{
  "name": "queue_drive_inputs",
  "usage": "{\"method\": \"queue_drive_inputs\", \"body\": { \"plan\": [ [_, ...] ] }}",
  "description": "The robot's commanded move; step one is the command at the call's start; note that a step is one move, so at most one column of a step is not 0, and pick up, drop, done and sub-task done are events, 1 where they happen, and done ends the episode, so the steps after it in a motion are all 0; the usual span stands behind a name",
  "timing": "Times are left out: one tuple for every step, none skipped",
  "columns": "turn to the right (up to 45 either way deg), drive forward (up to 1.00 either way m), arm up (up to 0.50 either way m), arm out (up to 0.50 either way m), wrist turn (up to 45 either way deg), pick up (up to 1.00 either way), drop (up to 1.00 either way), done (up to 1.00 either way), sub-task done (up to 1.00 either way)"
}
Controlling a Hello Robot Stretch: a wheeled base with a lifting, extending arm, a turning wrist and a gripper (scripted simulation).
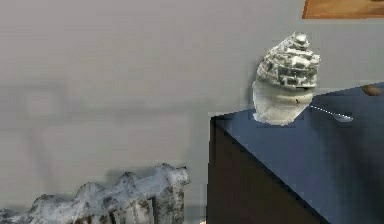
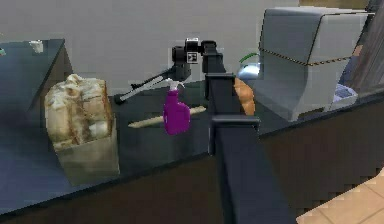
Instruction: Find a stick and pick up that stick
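Well, the thin tan stick (image 2: 146, 121) lies flat on the dark table (image 2: 140, 152). It is just beside the purple spray bottle (image 2: 178, 112), which stands up and hides part of it. The long dark arm (image 2: 235, 150) reaches out over the table, likely to get to the stick. Its two thin fingers (image 2: 140, 88) slant down near the stick. It is not clear if they are apart or together, or if they hold anything. The bottle stands close, so it could get bumped.
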Motion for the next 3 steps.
{"method": "queue_drive_inputs", "body": {
  "plan": [
    [0.0, 0.0, -0.14, 0.0, 0.0, 0.0, 0.0, 0.0, 0.0],
    [0.0, 0.0, 0.0, 0.0, 0.0, 1.0, 0.0, 0.0, 0.0],
    [0.0, 0.0, 0.1, 0.0, 0.0, 0.0, 0.0, 0.0, 0.0]
  ]
}}
